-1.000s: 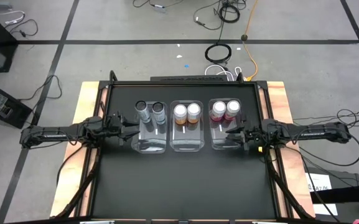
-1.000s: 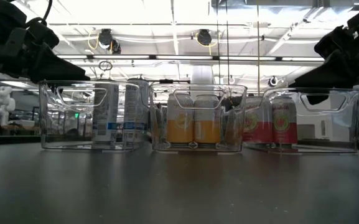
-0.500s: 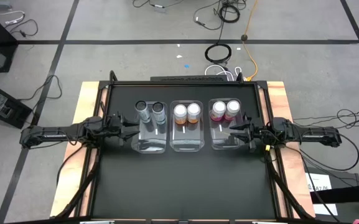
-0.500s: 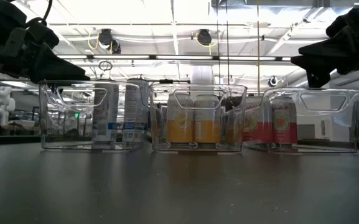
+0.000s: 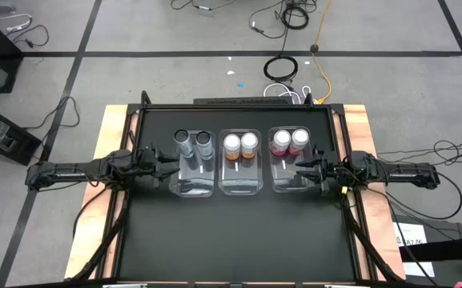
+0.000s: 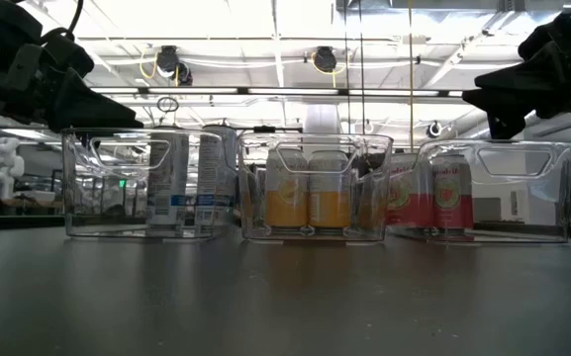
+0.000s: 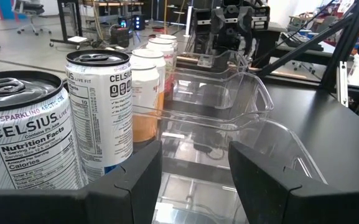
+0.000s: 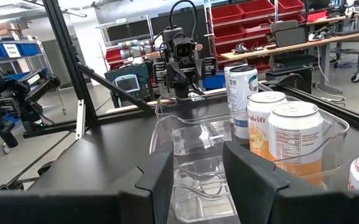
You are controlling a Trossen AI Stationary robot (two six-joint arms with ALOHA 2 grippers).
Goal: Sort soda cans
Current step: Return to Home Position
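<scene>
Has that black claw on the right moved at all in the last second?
Yes. In the low view the right gripper rose from overlapping the right bin's rim to just above it, then held still.

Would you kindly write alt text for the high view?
Sorted soda cans stand in clear bins on a black table: grey cans in the left bin, orange cans in the middle bin, pink cans in the right bin. The open left gripper and right gripper flank them.

We see a pair of cans [image 5: 184, 145] at the back of each bin: left bin [image 5: 192, 187], middle bin [image 5: 240, 187], right bin [image 5: 285, 186].
</scene>
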